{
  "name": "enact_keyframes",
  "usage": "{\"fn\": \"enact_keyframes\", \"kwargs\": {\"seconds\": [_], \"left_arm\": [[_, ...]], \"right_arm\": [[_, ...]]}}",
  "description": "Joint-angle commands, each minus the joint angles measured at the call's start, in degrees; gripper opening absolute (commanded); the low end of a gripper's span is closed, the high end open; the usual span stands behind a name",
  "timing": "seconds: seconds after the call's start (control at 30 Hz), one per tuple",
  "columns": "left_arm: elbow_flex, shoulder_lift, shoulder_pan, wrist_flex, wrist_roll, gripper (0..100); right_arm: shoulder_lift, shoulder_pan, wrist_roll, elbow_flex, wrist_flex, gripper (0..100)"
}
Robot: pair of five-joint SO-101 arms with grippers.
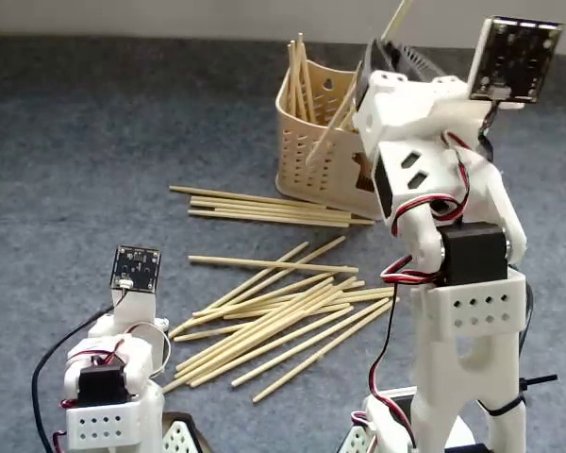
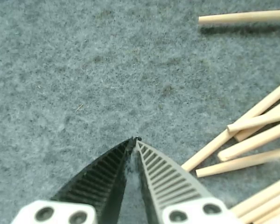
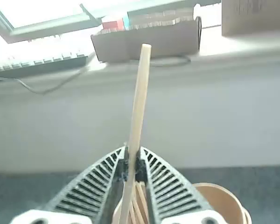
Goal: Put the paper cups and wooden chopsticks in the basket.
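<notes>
R gripper (image 3: pixel 133 150) clamped on one chopstick (image 3: pixel 139 102), held near-upright over basket (image 1: pixel 302 160). Step: drop-in. Next: lower tip inside rim, then release. L gripper (image 2: pixel 135 140) closed, empty, over mat (image 2: pixel 84 70) beside loose pile (image 1: pixel 274 316), not yet cleared.

Several chopsticks (image 1: pixel 302 80) stand in the basket (image 1: pixel 311 160); a loose pile (image 1: pixel 274 321) lies on the worktop (image 1: pixel 94 142) before the basket.

The left gripper (image 2: pixel 136 140) pointed down near the front-left corner of the table (image 1: pixel 75 142), jaws together. The right arm (image 1: pixel 453 245) stood raised, the right gripper (image 3: pixel 133 150) clamped on a chopstick (image 3: pixel 139 93).
</notes>
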Motion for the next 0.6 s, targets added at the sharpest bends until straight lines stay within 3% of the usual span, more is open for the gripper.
{"fn": "enact_keyframes", "kwargs": {"seconds": [0.0, 0.33, 0.57], "left_arm": [[1.10, -0.48, -0.40, 0.09, -0.18, 2], [1.10, -0.48, -0.40, 0.09, -0.18, 2], [1.10, -0.48, -0.40, 0.09, -0.18, 2]], "right_arm": [[0.22, -0.31, 0.88, -3.12, -11.03, 0.5], [10.33, -0.04, 0.88, -3.12, -24.48, 0.5], [15.78, 0.04, 0.97, -3.12, -25.98, 0.5]]}}
